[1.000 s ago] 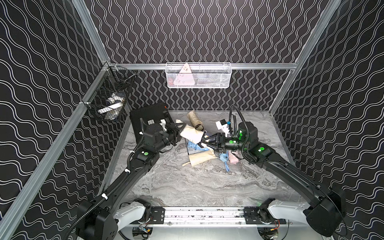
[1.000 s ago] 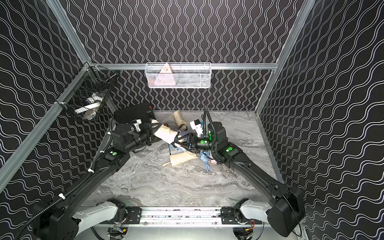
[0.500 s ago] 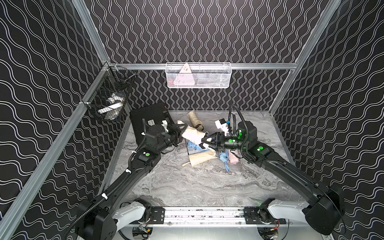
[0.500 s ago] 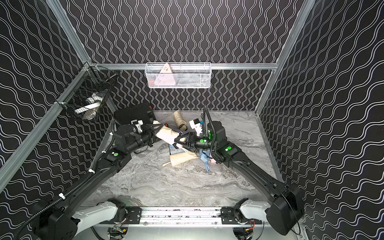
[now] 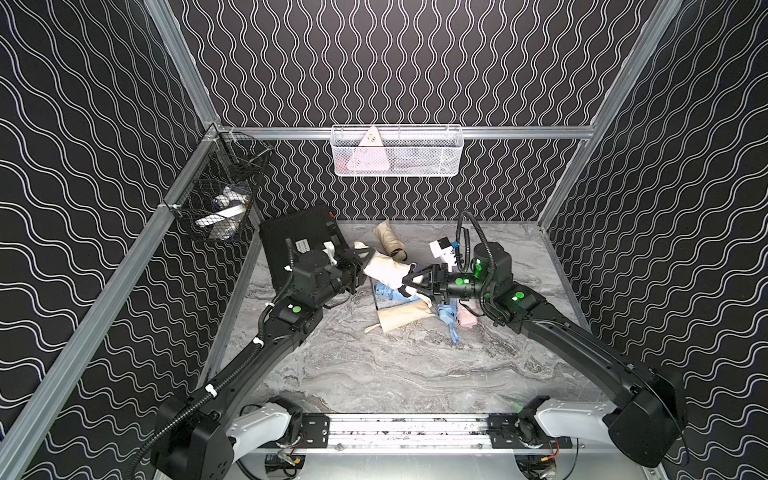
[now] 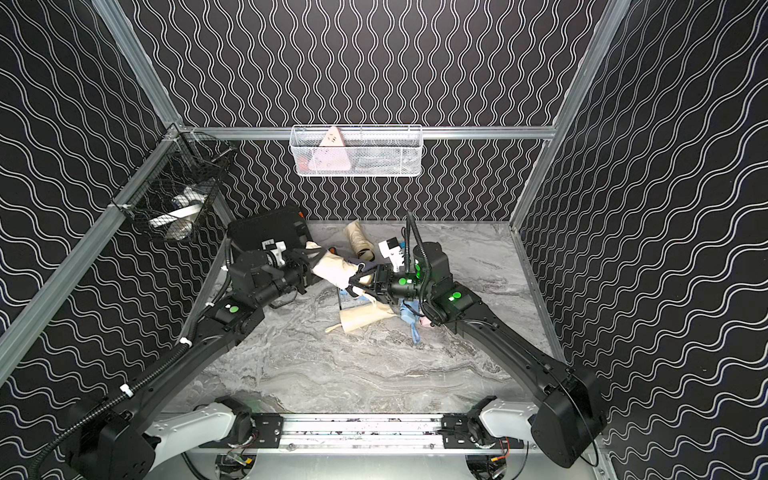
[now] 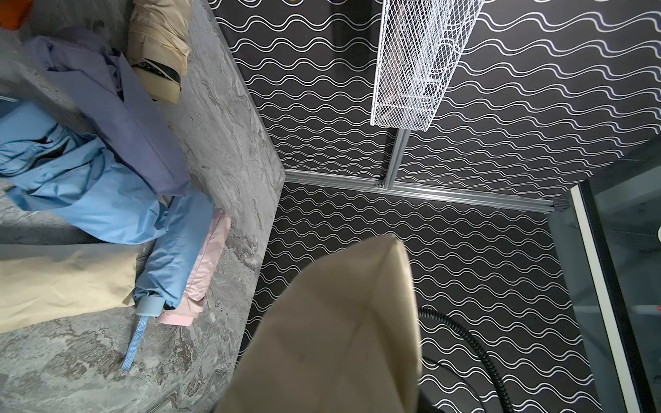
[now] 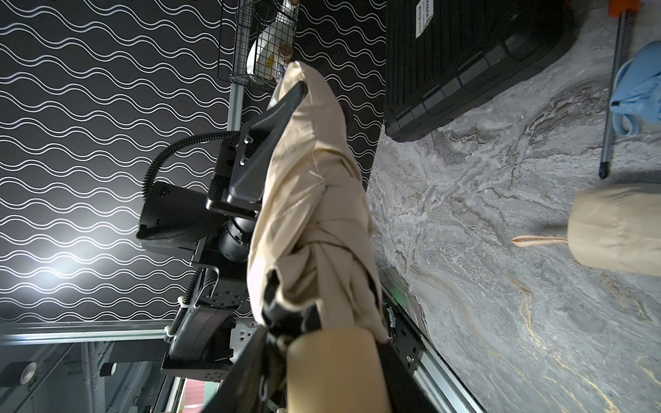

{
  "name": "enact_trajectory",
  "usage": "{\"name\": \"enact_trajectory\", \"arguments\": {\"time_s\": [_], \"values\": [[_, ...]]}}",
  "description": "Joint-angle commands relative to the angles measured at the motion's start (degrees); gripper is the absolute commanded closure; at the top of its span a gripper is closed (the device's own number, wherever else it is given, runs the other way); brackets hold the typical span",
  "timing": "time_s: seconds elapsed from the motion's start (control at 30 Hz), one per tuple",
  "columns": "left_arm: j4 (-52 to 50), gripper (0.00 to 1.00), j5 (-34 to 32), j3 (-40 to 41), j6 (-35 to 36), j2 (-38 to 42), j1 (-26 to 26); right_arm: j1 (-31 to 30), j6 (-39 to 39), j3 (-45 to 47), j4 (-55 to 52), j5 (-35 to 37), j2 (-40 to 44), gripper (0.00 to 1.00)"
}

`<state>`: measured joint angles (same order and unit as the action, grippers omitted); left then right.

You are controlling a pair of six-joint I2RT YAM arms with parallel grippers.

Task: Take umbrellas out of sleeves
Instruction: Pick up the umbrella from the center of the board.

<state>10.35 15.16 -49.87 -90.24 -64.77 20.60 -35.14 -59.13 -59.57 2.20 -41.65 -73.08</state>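
The left tool (image 5: 362, 266) is clenched on the cloth end of a cream umbrella (image 5: 384, 268). It holds the umbrella roughly level, lifted off the table (image 5: 374, 365), above the middle and toward the far edge. The right tool (image 5: 409, 279) meets the umbrella from the opposite side, with its fingers set around the stubby handle (image 8: 336, 372); I cannot tell whether they press on it. A pile lies below the held umbrella. In it, a flat cream sleeve (image 5: 403, 316) with a cord lies toward the near edge. Just beside the sleeve, on the right-edge side, is a light blue umbrella (image 7: 175, 257), and a pink umbrella (image 7: 211, 250) touches it along its length. A lilac sleeve (image 7: 136, 125) lies across crumpled light blue cloth (image 7: 71, 193). A second cream umbrella (image 5: 388, 239) lies nearer the far edge. A black case (image 5: 299, 237) sits in the far left corner.
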Motion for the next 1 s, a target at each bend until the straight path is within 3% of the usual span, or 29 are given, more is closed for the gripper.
{"name": "enact_trajectory", "arguments": {"time_s": [0.0, 0.5, 0.97], "values": [[4.2, 0.8, 1.7, -0.08, -0.38, -0.24, 0.23, -0.02, -0.11, -0.19, 1.94, 0.19, 0.03, 0.6], [5.02, 0.54, 2.68, 1.06, 0.23, -1.31, 0.22, 1.19, 0.84, -1.69, 1.49, -1.92, -1.72, 0.71], [1.42, 0.17, 8.3, 2.49, 5.86, -0.79, -0.1, 8.32, 0.67, -0.61, 0.41, -8.0, -0.5, 0.82]]}}
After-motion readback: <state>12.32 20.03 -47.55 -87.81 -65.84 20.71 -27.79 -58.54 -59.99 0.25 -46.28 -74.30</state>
